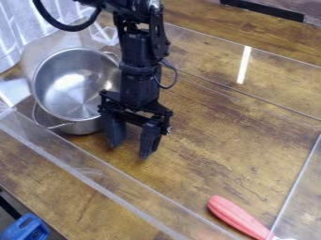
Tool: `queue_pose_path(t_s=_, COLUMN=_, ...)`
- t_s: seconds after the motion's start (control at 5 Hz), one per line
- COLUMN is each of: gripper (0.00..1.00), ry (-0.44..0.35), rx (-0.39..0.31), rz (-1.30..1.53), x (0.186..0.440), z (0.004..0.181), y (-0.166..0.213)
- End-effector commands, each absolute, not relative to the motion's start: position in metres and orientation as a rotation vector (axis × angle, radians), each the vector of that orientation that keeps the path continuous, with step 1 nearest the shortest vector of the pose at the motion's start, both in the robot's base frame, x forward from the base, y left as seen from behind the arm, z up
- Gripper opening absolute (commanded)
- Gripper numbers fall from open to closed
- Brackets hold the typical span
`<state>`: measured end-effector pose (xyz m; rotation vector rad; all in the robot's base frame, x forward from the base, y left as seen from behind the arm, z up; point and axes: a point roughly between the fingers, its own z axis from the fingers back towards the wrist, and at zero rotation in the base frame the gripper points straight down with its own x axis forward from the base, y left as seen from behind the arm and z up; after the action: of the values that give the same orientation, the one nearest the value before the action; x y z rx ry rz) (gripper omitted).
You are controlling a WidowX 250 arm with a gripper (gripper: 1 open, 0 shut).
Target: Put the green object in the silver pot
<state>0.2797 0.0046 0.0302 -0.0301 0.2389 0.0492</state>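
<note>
The silver pot [66, 86] stands at the left on the wooden table, its opening facing up and toward me, with a thin loop handle at its lower left. My gripper [130, 139] hangs straight down just right of the pot, close to its wall. Its two dark fingers [149, 141] stand apart with nothing between them. The pot's inside shows only bare metal. The green object does not show; it is hidden or out of view, perhaps behind the pot's far rim or the arm.
A long red-orange object [238, 217] lies at the front right. A clear plastic wall [113, 192] runs along the front and right of the work area. A blue thing [22, 230] sits at the bottom left corner, and pale cloth-like material [15, 42] lies behind the pot.
</note>
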Motion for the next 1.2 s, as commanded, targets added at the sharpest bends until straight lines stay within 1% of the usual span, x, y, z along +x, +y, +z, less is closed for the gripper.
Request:
queue_pose_path(t_s=0.0, gripper=0.0, ry=0.182, rx=-0.038, rz=0.072, x=0.2839, z=0.0428, y=0.0146)
queue_pose_path(t_s=1.0, gripper=0.0, ry=0.168, rx=-0.051, rz=0.078, x=0.284, z=0.0417, y=0.0159)
